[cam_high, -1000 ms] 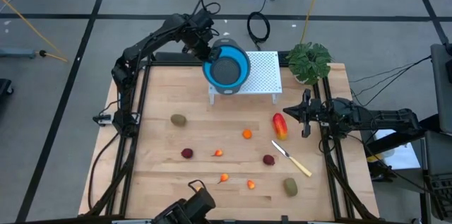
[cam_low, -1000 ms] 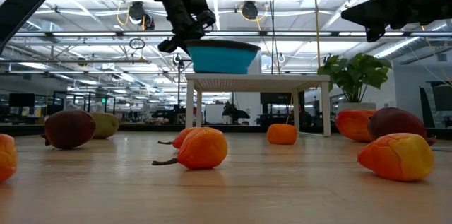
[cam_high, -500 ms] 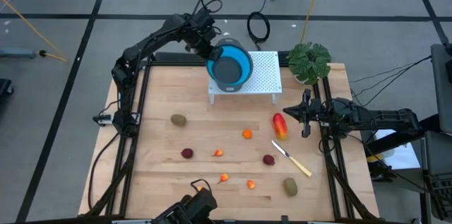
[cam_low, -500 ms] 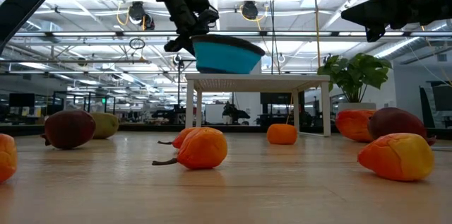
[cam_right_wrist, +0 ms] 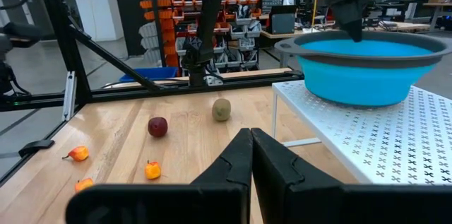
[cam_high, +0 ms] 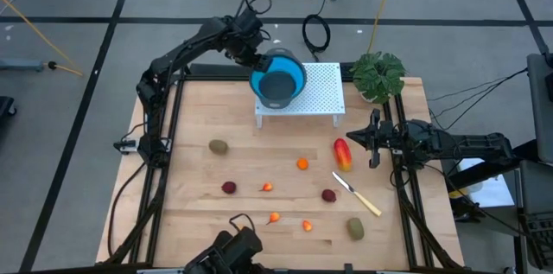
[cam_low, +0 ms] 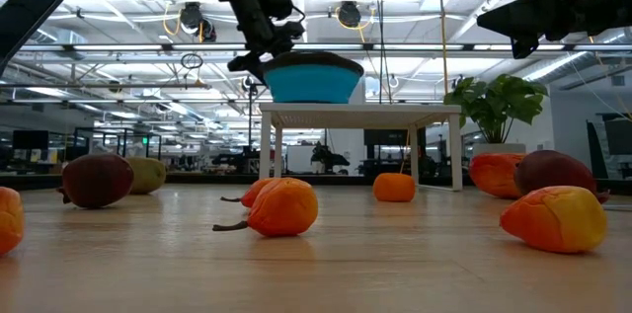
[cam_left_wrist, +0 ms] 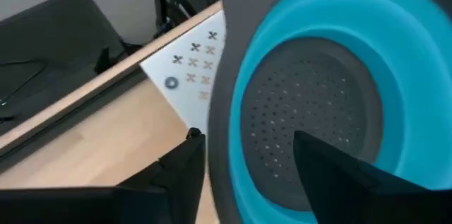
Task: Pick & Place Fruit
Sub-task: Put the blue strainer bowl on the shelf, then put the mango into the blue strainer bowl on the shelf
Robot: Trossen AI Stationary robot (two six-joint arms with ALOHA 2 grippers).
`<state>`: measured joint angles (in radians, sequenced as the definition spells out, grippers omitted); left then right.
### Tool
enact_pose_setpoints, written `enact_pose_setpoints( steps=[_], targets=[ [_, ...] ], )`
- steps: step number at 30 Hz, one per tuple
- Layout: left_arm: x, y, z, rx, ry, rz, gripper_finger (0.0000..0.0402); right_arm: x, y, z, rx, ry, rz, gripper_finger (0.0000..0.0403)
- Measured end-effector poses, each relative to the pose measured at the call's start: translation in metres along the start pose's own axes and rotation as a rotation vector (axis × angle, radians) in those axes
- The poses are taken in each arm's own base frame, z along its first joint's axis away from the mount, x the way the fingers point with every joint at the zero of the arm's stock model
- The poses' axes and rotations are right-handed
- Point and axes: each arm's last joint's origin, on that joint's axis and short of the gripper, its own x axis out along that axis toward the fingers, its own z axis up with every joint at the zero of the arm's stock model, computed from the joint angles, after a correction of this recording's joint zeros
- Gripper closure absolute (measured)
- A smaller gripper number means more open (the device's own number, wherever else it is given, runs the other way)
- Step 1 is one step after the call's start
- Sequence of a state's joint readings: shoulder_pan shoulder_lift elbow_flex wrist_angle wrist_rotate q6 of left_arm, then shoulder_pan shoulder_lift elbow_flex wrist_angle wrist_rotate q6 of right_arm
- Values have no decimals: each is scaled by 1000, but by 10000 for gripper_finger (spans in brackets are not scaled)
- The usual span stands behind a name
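Observation:
The fruit lies scattered on the wooden table: a long red-yellow piece [cam_high: 343, 154], two brown-green ovals [cam_high: 219, 146] [cam_high: 355, 227], two dark red balls [cam_high: 228, 187] [cam_high: 328, 194] and several small orange bits [cam_high: 301, 163]. The blue bowl [cam_high: 278, 79] sits level on the white perforated stand [cam_high: 320, 92] at the far edge. My left gripper [cam_left_wrist: 244, 174] is open astride the bowl's rim, with one finger [cam_left_wrist: 332, 174] inside the bowl and the other [cam_left_wrist: 180, 178] outside. My right gripper [cam_high: 373, 140] waits shut at the table's right edge, high above the fruit. My left gripper comes at the bowl's far-left rim [cam_left_wrist: 224, 139] slanting down from the far left, one finger inside and one outside. The inner finger stands clear of the wall. Whether the outer finger touches the rim, I cannot tell. The bowl rests on the stand by its base.
A pale-handled knife [cam_high: 357, 194] lies at the right between a dark red ball and an oval. A potted plant [cam_high: 378, 73] stands at the far right corner. Black frame rails run along the table's left and right edges. Bare wood lies around the fruit.
The bowl tipped half a second ago, its left side raised, and has settled level on the stand again. My left gripper has stayed at the rim while its wrist turned a little.

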<state>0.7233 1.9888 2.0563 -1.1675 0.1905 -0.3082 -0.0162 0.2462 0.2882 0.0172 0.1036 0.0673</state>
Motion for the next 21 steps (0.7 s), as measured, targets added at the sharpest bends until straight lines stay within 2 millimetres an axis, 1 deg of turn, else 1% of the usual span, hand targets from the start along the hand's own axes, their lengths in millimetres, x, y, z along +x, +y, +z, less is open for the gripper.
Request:
enact_pose_setpoints(
  steps=[5,10,15,21],
  targets=[
    [-2,9,3,-25,3,-22,167,0,0,0,0,0,0,403],
    [-9,14,4,-59,7,-81,165,0,0,-1,-1,7,-1,403],
    [-25,16,3,-63,-22,-103,165,0,0,-3,-3,26,-2,403],
    [-52,13,-3,-2,-105,-43,165,0,0,-4,-4,39,-3,403]
  ],
)
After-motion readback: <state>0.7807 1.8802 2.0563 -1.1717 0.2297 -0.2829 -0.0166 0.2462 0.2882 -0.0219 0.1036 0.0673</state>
